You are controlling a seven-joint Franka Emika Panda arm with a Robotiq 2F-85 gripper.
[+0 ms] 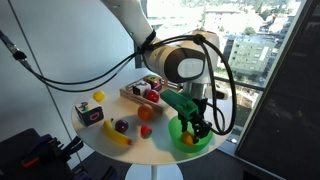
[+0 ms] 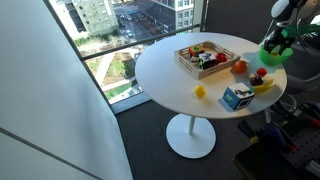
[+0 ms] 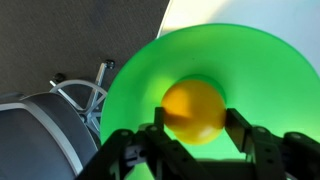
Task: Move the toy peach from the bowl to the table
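Observation:
The toy peach (image 3: 193,108) is round and orange-yellow and lies in the middle of the bright green bowl (image 3: 140,75). In the wrist view my gripper (image 3: 196,122) reaches down into the bowl, with one finger against each side of the peach. In both exterior views the gripper (image 1: 196,128) (image 2: 283,42) is lowered into the bowl (image 1: 180,139) (image 2: 270,56), which stands near the edge of the round white table (image 1: 150,150) (image 2: 170,85). An orange bit of the peach (image 1: 187,141) shows under the fingers.
A wooden tray (image 1: 143,90) (image 2: 203,58) of toy food stands on the table. Near it lie a red fruit (image 1: 146,113) (image 2: 239,67), a banana (image 1: 117,137), a dark plum (image 1: 121,126), a lemon (image 1: 99,96) (image 2: 200,92) and a small box (image 1: 90,115) (image 2: 236,97). Windows border the table.

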